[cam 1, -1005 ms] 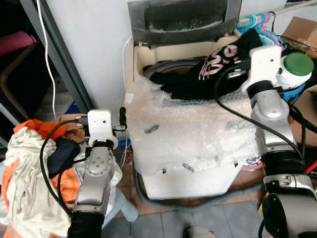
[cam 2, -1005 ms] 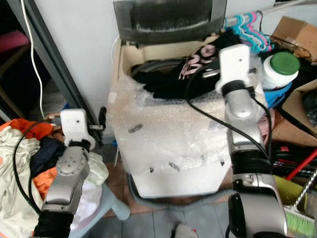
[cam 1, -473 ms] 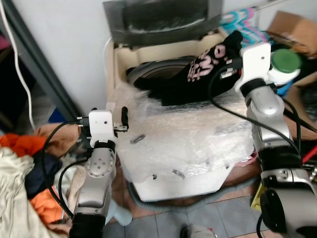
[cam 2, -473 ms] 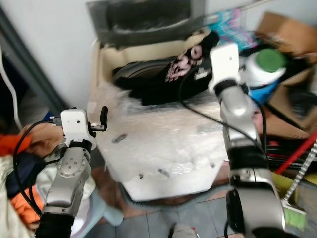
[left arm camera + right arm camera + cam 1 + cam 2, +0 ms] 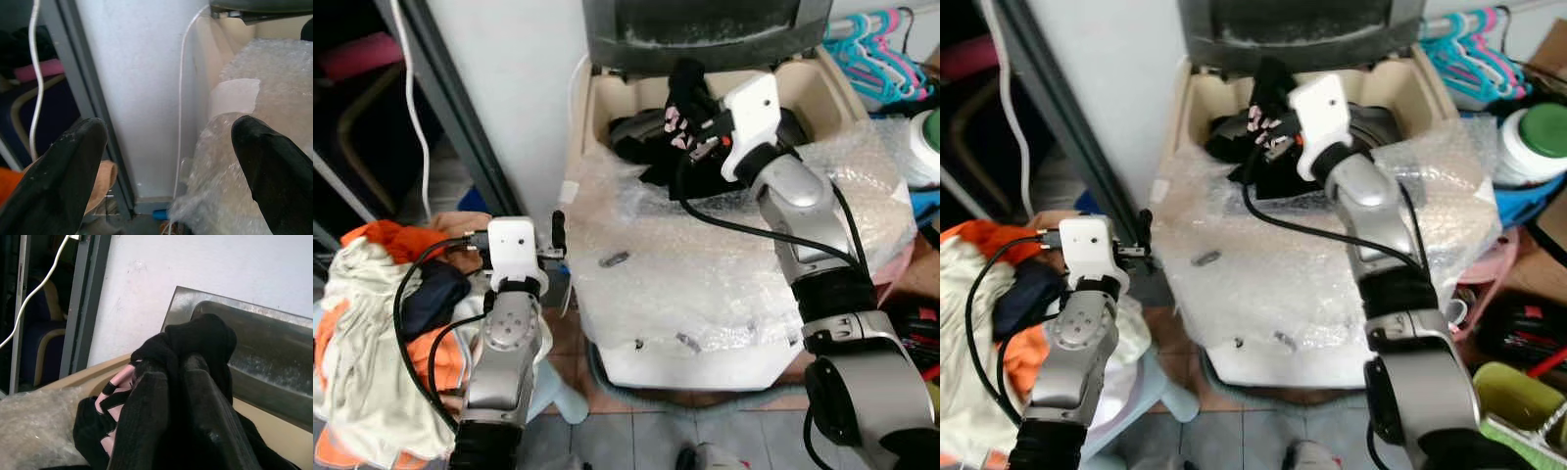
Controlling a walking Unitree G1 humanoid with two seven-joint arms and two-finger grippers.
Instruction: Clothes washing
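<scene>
The right gripper was clamped on the black garment, its 2 fingers pressed together around a bunched fold (the pink-printed part showed just beside them). The gripper stood over the open mouth of the washing machine, directly in front of the raised lid, and the garment hung from it straight down into the drum, with its lower part draped over the near rim onto the bubble wrap that covered the machine's front. So the drop lay almost directly below the gripper; by my judgement, the move to come called for little more than lowering and letting go, with the trailing part still to be pulled clear of the rim.

The left gripper hung well apart, low beside the machine's left wall, its 2 fingers spread wide and holding nothing. It was the nearer one to the pile of clothes at the robot's left.

Compared with 1 second ago, the right arm had swung inward, from the machine's right side to over the drum, carrying the garment with it; the garment, spread across the rim then, now hung bunched over the opening. The left arm had kept its pose.
</scene>
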